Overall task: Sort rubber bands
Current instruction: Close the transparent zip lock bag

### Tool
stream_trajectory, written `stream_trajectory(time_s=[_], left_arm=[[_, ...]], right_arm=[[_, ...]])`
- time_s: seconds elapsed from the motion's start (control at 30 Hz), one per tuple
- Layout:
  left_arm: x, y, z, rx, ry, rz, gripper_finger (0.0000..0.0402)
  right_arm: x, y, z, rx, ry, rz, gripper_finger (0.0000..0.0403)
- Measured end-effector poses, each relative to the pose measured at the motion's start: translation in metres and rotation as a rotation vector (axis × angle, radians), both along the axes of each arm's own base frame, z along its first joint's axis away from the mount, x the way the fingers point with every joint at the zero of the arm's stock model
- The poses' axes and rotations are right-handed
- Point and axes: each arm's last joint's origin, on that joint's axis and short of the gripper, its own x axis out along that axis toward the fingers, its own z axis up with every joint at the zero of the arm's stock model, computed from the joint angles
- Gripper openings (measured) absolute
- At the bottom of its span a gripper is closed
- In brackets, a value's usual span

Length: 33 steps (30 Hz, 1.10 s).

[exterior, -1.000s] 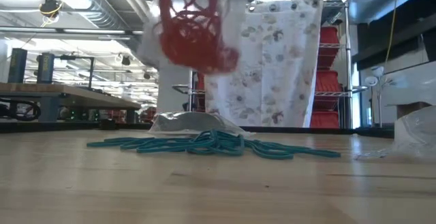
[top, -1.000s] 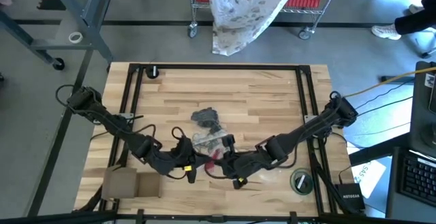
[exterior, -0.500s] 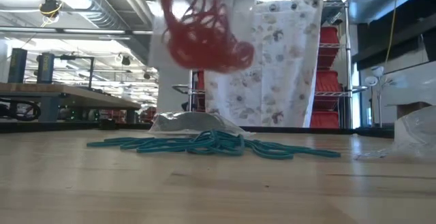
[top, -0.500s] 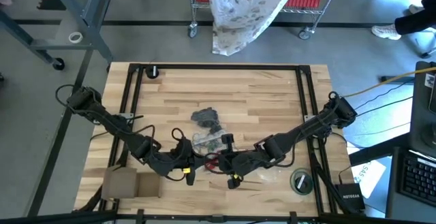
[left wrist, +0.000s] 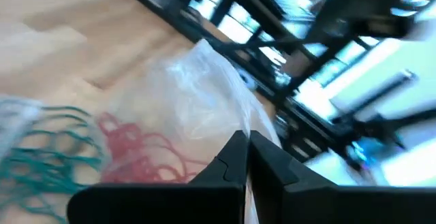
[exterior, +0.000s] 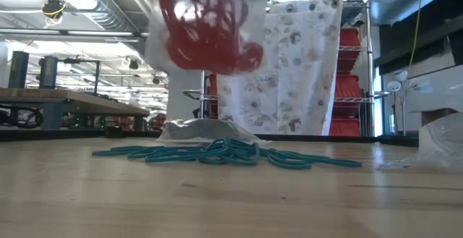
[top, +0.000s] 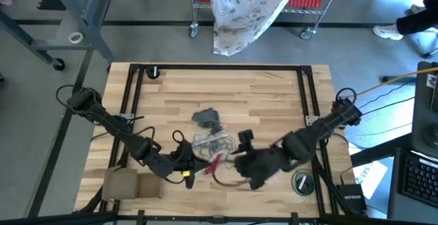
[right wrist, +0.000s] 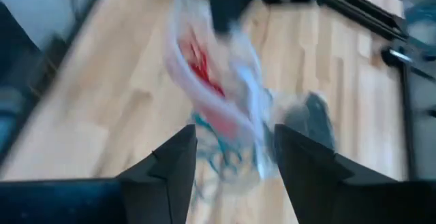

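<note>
Left gripper (top: pixel 194 168) pinches the clear bag (left wrist: pixel 204 94) shut-fingered, we judge to hang it as a pouch for the red rubber bands (exterior: pixel 206 32) above the teal bands (exterior: pixel 224 153), while our right gripper (right wrist: pixel 231 166) stands open alongside.

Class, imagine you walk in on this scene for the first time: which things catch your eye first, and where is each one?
A clump of red rubber bands inside a clear plastic bag hangs above the table, pinched by the shut left tool near the table's front middle. Beneath it, teal rubber bands lie spread on the wooden table. The right tool stands open just beside the bag, empty.
</note>
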Motion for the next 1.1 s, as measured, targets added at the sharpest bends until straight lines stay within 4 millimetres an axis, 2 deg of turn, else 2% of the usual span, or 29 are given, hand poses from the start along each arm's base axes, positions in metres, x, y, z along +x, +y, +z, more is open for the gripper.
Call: stream_trajectory(time_s=[0.13, 0.27, 0.4, 0.57, 0.7, 0.83, 0.87, 1.1], left_arm=[[-0.005, -0.009, 0.000, 0.006, 0.014, -0.108, 0.0001], [-0.008, -0.013, 0.000, 0.010, 0.015, -0.134, 0.0001], [-0.008, -0.015, 0.000, 0.010, 0.015, -0.138, 0.0001], [-0.009, -0.015, 0.000, 0.005, 0.020, -0.159, 0.0001], [-0.009, -0.015, -0.001, 0.010, 0.030, -0.161, 0.0001], [-0.009, -0.015, -0.002, 0.025, 0.040, -0.164, 0.0001], [-0.010, -0.014, -0.004, 0.032, 0.051, -0.163, 0.0001], [-0.012, -0.009, -0.013, 0.069, 0.147, -0.122, 0.0001]], right_arm=[[-0.007, 0.009, -0.030, -0.091, 0.043, -0.011, 0.0190], [0.005, 0.014, -0.055, -0.046, -0.065, -0.009, 0.0190], [0.020, 0.016, -0.065, 0.028, -0.182, 0.050, 0.0190], [0.027, 0.003, -0.076, 0.024, -0.165, 0.020, 0.0184], [0.030, 0.002, -0.075, 0.070, -0.178, 0.046, 0.0133], [0.029, 0.004, -0.077, 0.080, -0.149, 0.091, 0.0030], [0.028, 0.004, -0.078, 0.081, -0.136, 0.097, 0.0016], [0.020, 0.012, -0.076, 0.143, -0.079, 0.090, 0.0003]])
